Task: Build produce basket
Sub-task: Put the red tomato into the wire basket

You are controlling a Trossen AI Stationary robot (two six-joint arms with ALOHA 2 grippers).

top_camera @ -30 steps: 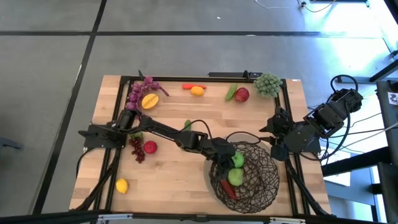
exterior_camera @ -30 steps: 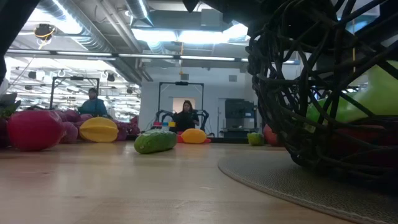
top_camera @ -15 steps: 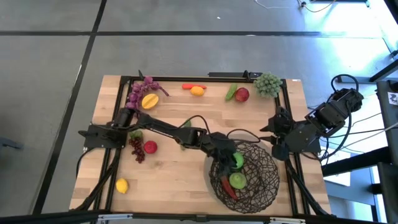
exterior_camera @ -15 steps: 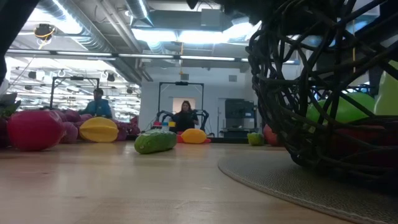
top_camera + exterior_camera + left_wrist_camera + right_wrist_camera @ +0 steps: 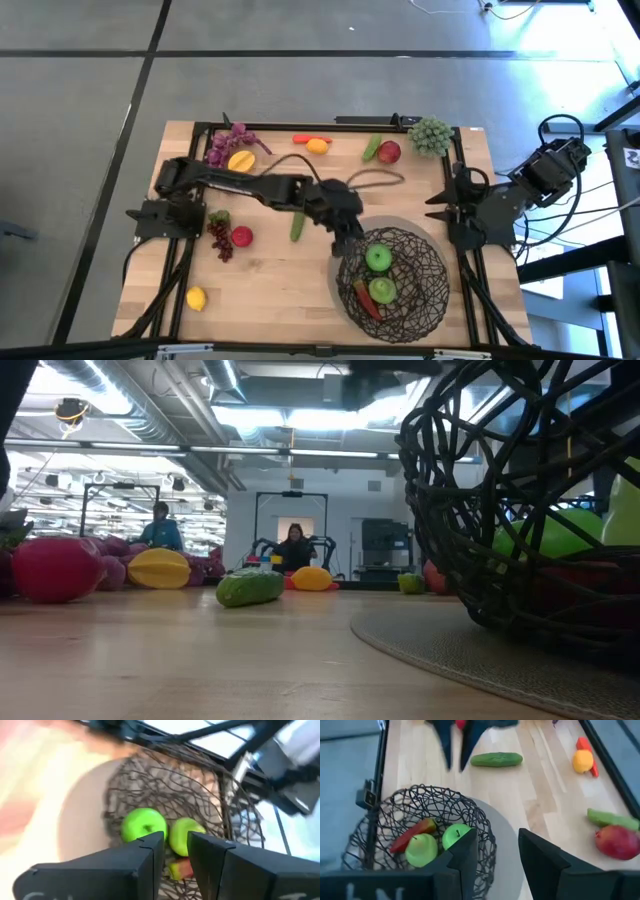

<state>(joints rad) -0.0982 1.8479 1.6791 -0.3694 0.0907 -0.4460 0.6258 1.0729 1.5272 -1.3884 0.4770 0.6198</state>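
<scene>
Our basket (image 5: 392, 283) sits at about five o'clock on the desk (image 5: 280, 285), on a round grey mat, and it holds a green apple, a green pear and a red chili (image 5: 366, 303). The left hand (image 5: 347, 240) hangs just beside the basket's rim at its ten o'clock edge, fingers a narrow gap apart with nothing between them. We judge that a piece has just gone in and the step in hand is fetching the next.

The nearest candidate is the cucumber (image 5: 297, 226), lying on the desk at nine o'clock from the left hand and close to it. To do this well, we should lift clear of the wire rim before swinging over, spread the fingers wider, and close across the cucumber's short width near its middle, not along its length, so it neither rolls nor tips.

The right hand (image 5: 492, 850) waits at three o'clock by the desk's edge, fingers slightly parted, holding nothing.
</scene>
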